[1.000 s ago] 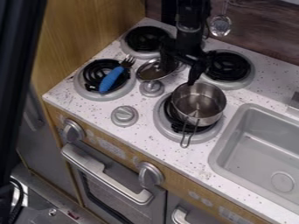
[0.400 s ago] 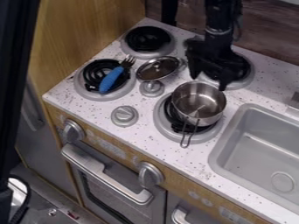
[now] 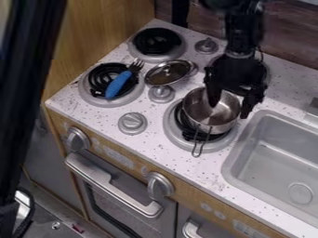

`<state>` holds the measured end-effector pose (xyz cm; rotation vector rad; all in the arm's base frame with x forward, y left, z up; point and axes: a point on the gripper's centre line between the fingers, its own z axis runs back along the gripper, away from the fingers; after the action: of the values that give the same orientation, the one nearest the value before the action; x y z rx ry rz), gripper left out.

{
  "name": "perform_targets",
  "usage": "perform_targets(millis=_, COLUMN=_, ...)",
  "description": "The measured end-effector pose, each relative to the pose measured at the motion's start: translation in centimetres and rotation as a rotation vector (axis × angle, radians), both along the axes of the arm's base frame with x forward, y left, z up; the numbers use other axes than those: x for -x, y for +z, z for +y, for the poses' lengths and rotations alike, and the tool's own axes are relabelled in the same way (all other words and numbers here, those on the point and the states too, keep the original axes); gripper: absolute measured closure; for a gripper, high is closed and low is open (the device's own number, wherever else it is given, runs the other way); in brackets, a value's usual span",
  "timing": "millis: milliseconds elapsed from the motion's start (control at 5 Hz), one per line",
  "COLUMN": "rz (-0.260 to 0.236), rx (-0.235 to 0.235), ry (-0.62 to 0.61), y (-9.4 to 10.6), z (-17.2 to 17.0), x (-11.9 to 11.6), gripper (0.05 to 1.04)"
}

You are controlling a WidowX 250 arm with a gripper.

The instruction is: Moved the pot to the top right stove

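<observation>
Pot (image 3: 202, 111) = landmark; sits on the front R burner (image 3: 175, 141), wire handle (image 3: 197, 148) twd table's (image 3: 155, 148) front edge. Tool (image 3: 228, 110) open, fingers apart at pot's far R side, one over/in the mouth, other outside by the wall; can't tell if either touches. Target burner (image 3: 268, 76) is just behind pot, partly hidden by tool. Sink (image 3: 273, 162) R of pot; lid or shallow pan (image 3: 168, 72) behind-L; blue-handled fork (image 3: 118, 84) farther L.

Pot's thin metal: prob. light, stiff, slick, not fragile. Best hold = rim/wall, 1 finger in, 1 out; wire handle's thin, prob. twists. Off-centre pinch may tip it, so grip firm, lift a bit, keep lvl going back.
</observation>
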<state>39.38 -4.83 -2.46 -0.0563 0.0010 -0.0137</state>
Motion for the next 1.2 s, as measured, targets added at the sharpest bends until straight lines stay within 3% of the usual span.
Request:
perform_targets(millis=400, rz=0.090, rx=0.009, ry=0.004, y=-2.6, z=-0.3, x=0.9, gripper=0.118)
perform_targets(millis=600, rz=0.064, rx=0.011, ry=0.002, y=-2.7, z=-0.4, x=0.5, gripper=0.390)
perform_targets(millis=800, rz=0.041, rx=-0.031, ry=-0.037, y=-2.9, z=-0.1, x=0.4, gripper=0.677)
perform_targets(millis=1000, rz=0.021, rx=-0.083, ry=-0.090, y=-2.9, z=0.0, x=0.3, gripper=0.900)
perform_targets(millis=1200, rz=0.004, rx=-0.116, ry=-0.133, y=-2.7, z=0.3, x=0.1, gripper=0.997)
